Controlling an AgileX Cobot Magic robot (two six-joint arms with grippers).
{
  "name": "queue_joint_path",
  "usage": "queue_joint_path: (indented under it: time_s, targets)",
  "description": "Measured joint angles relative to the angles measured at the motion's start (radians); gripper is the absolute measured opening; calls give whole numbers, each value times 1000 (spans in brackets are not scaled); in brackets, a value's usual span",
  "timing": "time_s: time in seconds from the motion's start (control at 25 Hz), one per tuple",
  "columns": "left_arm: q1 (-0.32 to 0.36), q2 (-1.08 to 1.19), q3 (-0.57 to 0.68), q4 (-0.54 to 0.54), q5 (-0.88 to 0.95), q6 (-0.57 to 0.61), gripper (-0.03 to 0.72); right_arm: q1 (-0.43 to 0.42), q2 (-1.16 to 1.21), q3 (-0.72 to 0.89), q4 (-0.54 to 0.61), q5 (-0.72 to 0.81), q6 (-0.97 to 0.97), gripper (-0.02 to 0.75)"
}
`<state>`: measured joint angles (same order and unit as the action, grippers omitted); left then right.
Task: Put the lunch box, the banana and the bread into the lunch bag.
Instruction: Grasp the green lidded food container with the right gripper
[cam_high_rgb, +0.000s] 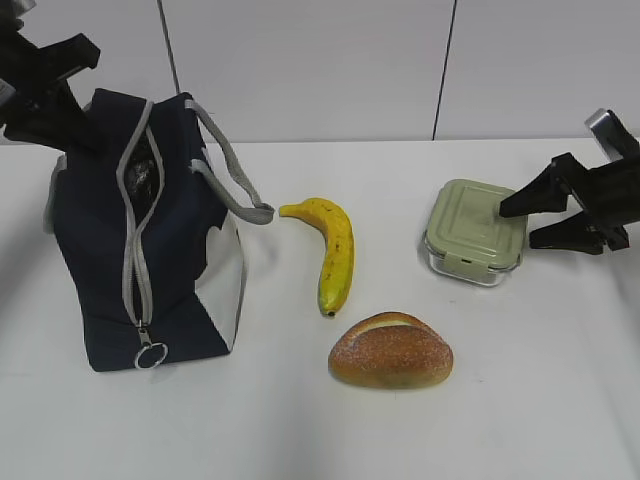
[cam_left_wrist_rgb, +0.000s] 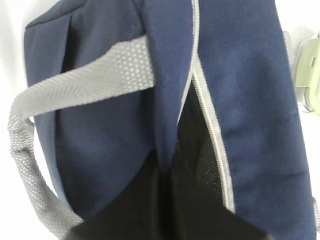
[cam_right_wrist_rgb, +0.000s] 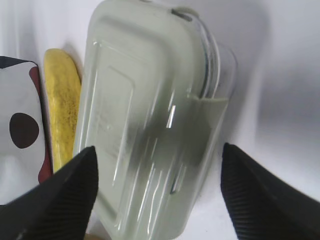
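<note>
On the white table (cam_high_rgb: 520, 400), the lunch bag (cam_high_rgb: 95, 260) stands at left, zipper partly undone. Banana (cam_high_rgb: 335, 250) and bread (cam_high_rgb: 391, 351) lie mid-table; the lunch box (cam_high_rgb: 470, 232) sits at right. Right tool (cam_high_rgb: 535, 220), jaws spread wide, straddles the lunch box edge. Left tool, closed, sits by the bag's top.

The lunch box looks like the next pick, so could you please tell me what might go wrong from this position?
1. The right gripper is open with its fingers either side of the lunch box; the smooth green lid could slip if the grip lands off-centre.
2. The lunch bag shows only a narrow slit along its grey zipper, so the box may catch on the edges.
3. The carry to the bag passes over the banana and could knock it.
</note>
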<state>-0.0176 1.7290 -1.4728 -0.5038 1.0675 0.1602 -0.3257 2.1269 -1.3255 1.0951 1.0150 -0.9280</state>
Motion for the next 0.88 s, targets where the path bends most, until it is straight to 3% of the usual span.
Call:
queue_joint_path:
  time_s: [0.56, 0.88]
  targets:
    - [0, 0, 0, 0, -3, 0, -3, 0, 74, -36, 67, 38, -62, 561]
    - [0, 0, 0, 0, -3, 1, -3, 0, 105, -38, 94, 64, -73, 456]
